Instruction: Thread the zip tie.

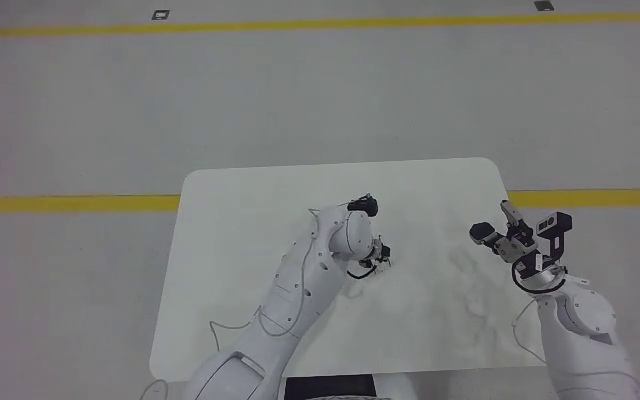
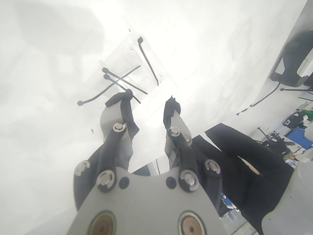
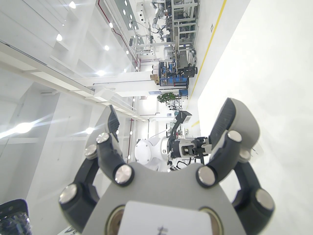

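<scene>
Near the middle of the table (image 1: 250, 230), the left gripper (image 1: 379, 260) points down at the surface. Its wrist view gives the detail: the fingers are spread with nothing between them, above a clear tray (image 2: 163, 74) holding 4 black zip ties (image 2: 148, 61). 3 lie crossed and 1 lies apart. One fingertip (image 2: 127, 96) sits over the end of a crossed tie, contact unclear. The top view places the right gripper (image 1: 497, 228) at the table's right edge, well apart. Its wrist view shows it spread wide, empty, aimed toward the room.
</scene>
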{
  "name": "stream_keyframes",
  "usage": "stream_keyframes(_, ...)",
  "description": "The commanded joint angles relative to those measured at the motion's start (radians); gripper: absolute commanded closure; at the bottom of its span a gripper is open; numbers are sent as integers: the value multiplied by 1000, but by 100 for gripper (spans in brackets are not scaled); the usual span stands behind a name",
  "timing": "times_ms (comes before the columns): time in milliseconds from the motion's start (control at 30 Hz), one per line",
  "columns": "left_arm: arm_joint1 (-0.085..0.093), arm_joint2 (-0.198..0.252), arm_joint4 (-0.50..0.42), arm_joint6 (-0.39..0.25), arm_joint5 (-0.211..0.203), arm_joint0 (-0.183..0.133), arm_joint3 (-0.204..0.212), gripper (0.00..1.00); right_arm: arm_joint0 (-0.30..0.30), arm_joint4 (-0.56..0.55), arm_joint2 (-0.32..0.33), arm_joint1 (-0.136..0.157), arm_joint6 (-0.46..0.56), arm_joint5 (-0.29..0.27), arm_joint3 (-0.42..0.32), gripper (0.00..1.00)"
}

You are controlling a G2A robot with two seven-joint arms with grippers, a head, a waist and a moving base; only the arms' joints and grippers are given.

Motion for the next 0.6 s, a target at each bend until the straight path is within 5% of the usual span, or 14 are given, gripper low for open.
stream_keyframes(0, -2, 1, 3, 3, 0, -6, 13, 75, 0, 0, 0, 0, 0, 0, 0, 0)
stream_keyframes(567, -17, -5, 53, -2, 0, -39, 87, 80, 0, 0, 0, 0, 0, 0, 0, 0)
